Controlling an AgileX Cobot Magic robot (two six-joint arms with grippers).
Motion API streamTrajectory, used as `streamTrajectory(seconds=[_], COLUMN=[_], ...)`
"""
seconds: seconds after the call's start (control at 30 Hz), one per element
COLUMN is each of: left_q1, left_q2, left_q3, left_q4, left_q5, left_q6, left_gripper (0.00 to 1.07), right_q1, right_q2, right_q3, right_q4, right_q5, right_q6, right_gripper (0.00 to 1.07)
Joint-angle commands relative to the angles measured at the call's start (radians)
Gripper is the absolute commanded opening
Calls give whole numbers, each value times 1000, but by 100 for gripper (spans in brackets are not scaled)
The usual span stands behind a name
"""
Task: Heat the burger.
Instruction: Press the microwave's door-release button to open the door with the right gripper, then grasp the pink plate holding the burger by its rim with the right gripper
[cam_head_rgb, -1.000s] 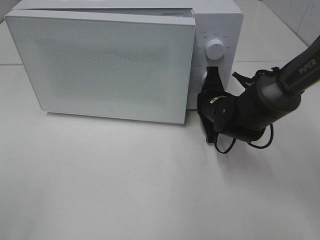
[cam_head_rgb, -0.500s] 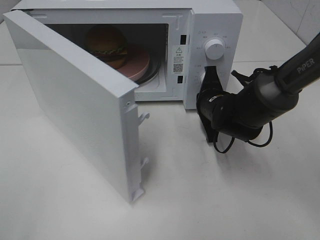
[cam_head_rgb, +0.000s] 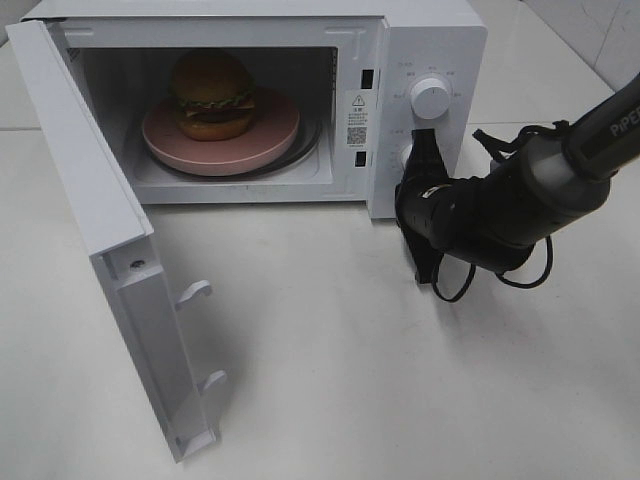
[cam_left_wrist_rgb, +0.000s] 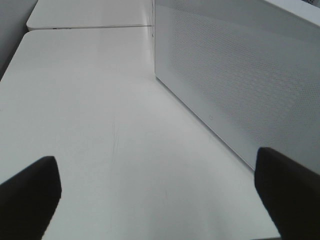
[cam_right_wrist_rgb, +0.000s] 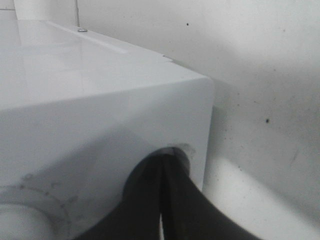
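Burger (cam_head_rgb: 212, 95) inside microwave (cam_head_rgb: 430, 40), well apart from right claw (cam_head_rgb: 421, 150) (closed).

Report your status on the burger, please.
Right gripper shut, at microwave's lower control. Left gripper open, empty. Burger on pink plate inside; door open. Nothing blocking.

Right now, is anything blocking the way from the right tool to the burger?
Nothing visible. The door stands wide open, and the burger sits exposed on the pink plate inside the microwave. The right tool is shut against the control panel, beside the opening.
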Motion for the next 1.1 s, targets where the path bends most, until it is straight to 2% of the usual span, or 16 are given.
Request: streamTrajectory(seconds=[0.03,0.6,0.97,1.1], left_q1=[4,4,4,4], left_q2=[-22,-22,-22,-22], left_q3=[3,3,3,3], left_q4=[-6,-5,-5,-5], left_q5=[-8,-8,-8,-8], left_q6=[0,0,0,0], left_gripper=[105,105,105,105], right_q1=[0,31,31,31], right_q2=[-48,-106,-243,-322], right_q3=[16,116,225,269], right_q4=[-78,-79,-89,-137], right_q5=[-109,-24,54,139], right_q6=[-9,20,-58,-106], right_gripper=[0,0,1,1])
